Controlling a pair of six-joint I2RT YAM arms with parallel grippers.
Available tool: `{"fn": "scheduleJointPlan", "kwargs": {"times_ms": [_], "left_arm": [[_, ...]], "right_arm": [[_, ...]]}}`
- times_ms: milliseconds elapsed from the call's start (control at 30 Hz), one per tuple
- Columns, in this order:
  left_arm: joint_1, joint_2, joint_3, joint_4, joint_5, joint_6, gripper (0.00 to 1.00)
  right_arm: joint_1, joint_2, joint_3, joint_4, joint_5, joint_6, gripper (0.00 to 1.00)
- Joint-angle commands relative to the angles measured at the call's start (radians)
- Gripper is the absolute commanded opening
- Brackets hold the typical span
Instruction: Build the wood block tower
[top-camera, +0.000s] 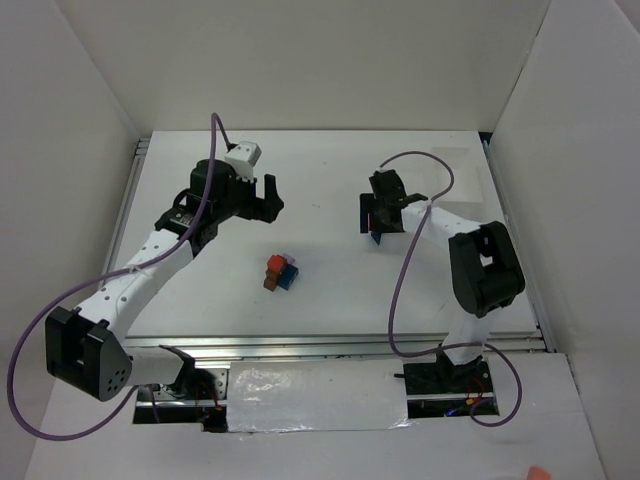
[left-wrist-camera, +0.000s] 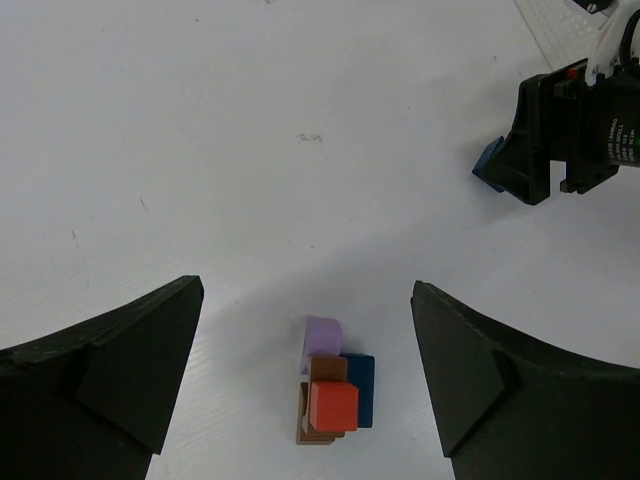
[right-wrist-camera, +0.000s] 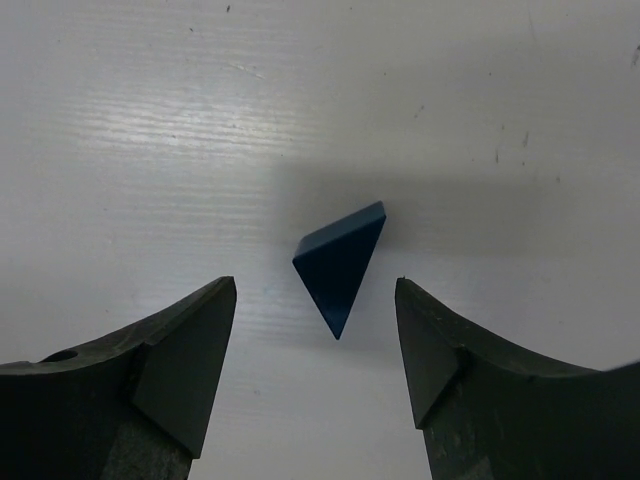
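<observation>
The wood block tower (top-camera: 281, 271) is a small cluster of red, blue, brown and pale purple blocks in the middle of the table. In the left wrist view it (left-wrist-camera: 334, 382) lies on the table between my open fingers, the red block on top. My left gripper (top-camera: 268, 198) is open and empty, up and left of the cluster. My right gripper (top-camera: 377, 216) is open over a lone dark blue triangular block (right-wrist-camera: 342, 262) that lies on the table just ahead of its fingertips, untouched. That block also shows in the left wrist view (left-wrist-camera: 489, 162), beside the right gripper.
White walls enclose the table on three sides. A metal rail (top-camera: 330, 345) runs along the near edge, with a foil-covered strip (top-camera: 315, 398) between the arm bases. Purple cables loop beside both arms.
</observation>
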Motion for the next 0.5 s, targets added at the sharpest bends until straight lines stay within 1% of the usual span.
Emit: {"fn": "scheduleJointPlan", "kwargs": {"times_ms": [0,100,267,367,467], "left_arm": [[-0.006,0.007,0.011,0.046,-0.025,0.010,0.99],[-0.008,0.013,0.011,0.054,-0.052,0.021,0.99],[-0.006,0.025,0.008,0.075,-0.055,0.030,0.99],[-0.006,0.034,0.008,0.075,-0.061,0.037,0.99],[-0.006,0.040,0.019,0.084,-0.058,0.047,0.99]], "right_arm": [[-0.003,0.042,0.067,-0.045,-0.022,-0.008,0.72],[-0.006,0.054,0.075,-0.070,-0.025,-0.014,0.72],[-0.007,0.083,0.087,-0.110,-0.021,-0.005,0.72],[-0.009,0.097,0.095,-0.122,-0.010,-0.001,0.57],[-0.012,0.108,0.101,-0.133,-0.009,0.001,0.54]]}}
